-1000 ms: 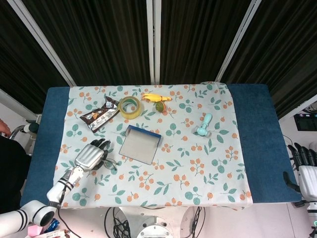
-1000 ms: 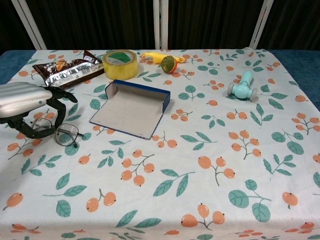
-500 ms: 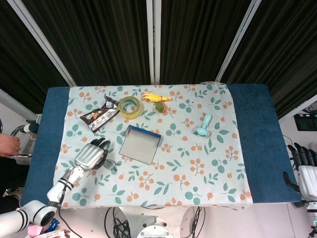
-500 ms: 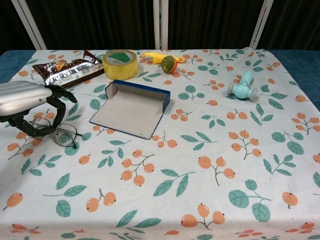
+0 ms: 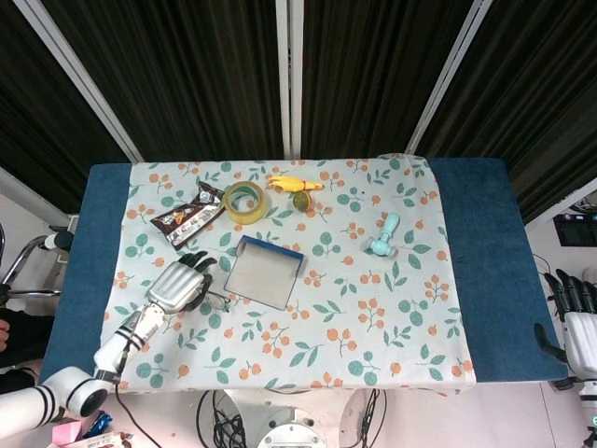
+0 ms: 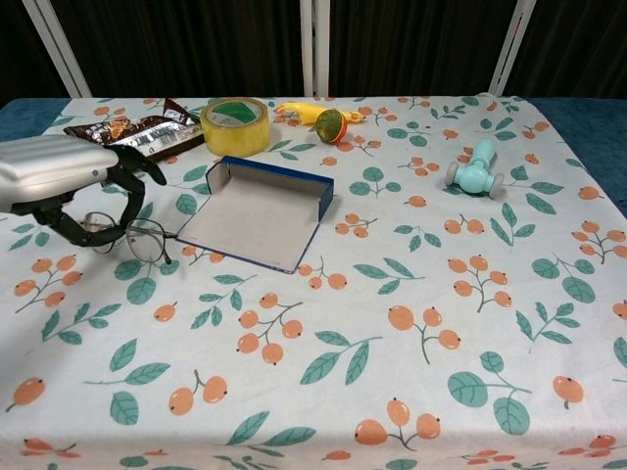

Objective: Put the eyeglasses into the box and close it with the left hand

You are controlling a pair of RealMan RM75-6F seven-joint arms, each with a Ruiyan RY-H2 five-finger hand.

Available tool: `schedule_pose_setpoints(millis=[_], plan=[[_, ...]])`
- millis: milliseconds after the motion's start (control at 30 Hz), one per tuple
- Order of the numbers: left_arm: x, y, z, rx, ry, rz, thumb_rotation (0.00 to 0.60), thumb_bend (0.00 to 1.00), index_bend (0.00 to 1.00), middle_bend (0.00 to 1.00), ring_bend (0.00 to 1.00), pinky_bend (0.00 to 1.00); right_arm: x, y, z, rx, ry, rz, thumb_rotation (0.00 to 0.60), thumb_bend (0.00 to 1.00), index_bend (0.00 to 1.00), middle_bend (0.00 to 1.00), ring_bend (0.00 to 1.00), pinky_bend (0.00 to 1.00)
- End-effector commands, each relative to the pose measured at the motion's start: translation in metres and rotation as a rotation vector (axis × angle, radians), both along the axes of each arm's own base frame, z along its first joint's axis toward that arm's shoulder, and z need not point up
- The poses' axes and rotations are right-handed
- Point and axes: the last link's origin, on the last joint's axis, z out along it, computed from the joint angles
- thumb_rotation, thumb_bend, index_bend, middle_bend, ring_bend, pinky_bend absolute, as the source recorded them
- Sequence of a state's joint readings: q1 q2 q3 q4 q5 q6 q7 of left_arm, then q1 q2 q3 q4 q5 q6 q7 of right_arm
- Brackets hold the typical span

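Note:
The eyeglasses have a thin dark frame and hang from the curled fingers of my silver left hand, just left of the box's near-left corner. In the head view the left hand covers most of the eyeglasses. The box is a shallow blue-walled tray with a grey inside, lying open on the flowered cloth. My right hand hangs beyond the table's right edge, fingers apart, holding nothing.
Along the far side lie a brown snack packet, a yellow tape roll, a yellow toy with a green-orange piece, and a teal handheld gadget to the right.
My left hand has closed on the eyeglasses and carried them up and to the right, nearer the box. The right hand has not moved.

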State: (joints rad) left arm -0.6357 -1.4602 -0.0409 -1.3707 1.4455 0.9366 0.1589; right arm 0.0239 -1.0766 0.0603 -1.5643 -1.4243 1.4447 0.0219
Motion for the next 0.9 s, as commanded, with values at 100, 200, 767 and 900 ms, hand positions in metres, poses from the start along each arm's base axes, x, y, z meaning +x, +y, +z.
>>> schedule_pose_setpoints(millis=[100, 200, 767, 900], plan=[[0.028, 0.015, -0.004, -0.006, 0.000, -0.043, 0.600, 0.39, 0.64, 0.17, 0.08, 0.19, 0.000, 0.001, 0.003, -0.012, -0.007, 0.004, 0.600, 0.32, 0.00, 0.00, 0.00, 0.00], [0.044, 0.021, -0.008, -0.010, -0.004, -0.061, 0.600, 0.39, 0.65, 0.17, 0.08, 0.19, -0.002, 0.002, 0.004, -0.018, -0.010, 0.002, 0.600, 0.32, 0.00, 0.00, 0.00, 0.00], [0.091, 0.035, -0.055, -0.010, 0.037, -0.077, 0.600, 0.40, 0.66, 0.15, 0.08, 0.19, -0.011, 0.008, 0.011, -0.040, -0.031, -0.007, 0.600, 0.32, 0.00, 0.00, 0.00, 0.00], [0.100, 0.039, -0.064, -0.003, 0.052, -0.088, 0.600, 0.40, 0.66, 0.14, 0.08, 0.19, -0.013, 0.008, 0.012, -0.043, -0.034, -0.014, 0.600, 0.32, 0.00, 0.00, 0.00, 0.00]])
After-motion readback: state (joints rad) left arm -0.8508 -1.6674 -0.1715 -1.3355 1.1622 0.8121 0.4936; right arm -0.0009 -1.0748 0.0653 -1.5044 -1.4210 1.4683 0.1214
